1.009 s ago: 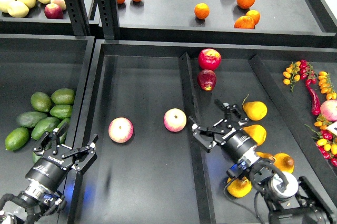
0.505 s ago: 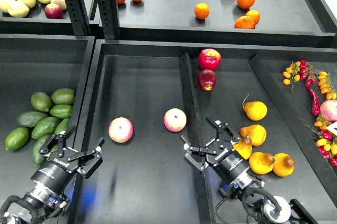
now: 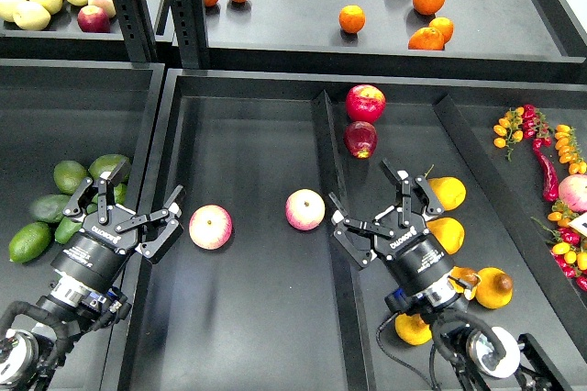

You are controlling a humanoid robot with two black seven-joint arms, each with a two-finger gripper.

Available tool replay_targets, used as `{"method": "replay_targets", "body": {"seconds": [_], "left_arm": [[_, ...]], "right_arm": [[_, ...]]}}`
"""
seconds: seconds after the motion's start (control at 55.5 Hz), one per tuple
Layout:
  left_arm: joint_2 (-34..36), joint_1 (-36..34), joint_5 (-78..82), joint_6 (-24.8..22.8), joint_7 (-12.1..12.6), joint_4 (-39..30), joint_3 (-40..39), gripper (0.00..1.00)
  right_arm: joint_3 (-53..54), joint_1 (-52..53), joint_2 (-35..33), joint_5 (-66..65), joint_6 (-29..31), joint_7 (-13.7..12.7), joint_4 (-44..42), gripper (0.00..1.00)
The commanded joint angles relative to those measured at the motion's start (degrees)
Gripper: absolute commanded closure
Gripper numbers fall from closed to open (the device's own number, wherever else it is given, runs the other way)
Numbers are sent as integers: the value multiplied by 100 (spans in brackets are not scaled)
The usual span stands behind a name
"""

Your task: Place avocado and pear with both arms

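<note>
The left pincer (image 3: 129,207) was spread wide and empty over the rail (image 3: 142,226) between bins; the avocados (image 3: 69,203) lay just behind and left of it. The right pincer (image 3: 378,212) was likewise wide and empty above the divider (image 3: 332,171), pears (image 3: 447,193) just to its right. Bare tray floor (image 3: 248,318) lay between the pincers, with two apples (image 3: 210,227). Lettering on the pincers could not be read.
</note>
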Motion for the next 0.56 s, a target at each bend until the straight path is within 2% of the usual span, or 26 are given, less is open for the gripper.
{"method": "replay_targets", "body": {"seconds": [0.0,0.541], "left_arm": [[0,57,2,0,-15,-9,48,1],[0,84,90,0,-15,-18,198,1]], "right_arm": [[9,-271,0,-6,-1,23,-12,1],[18,-376,0,12,-1,23,15,1]]}}
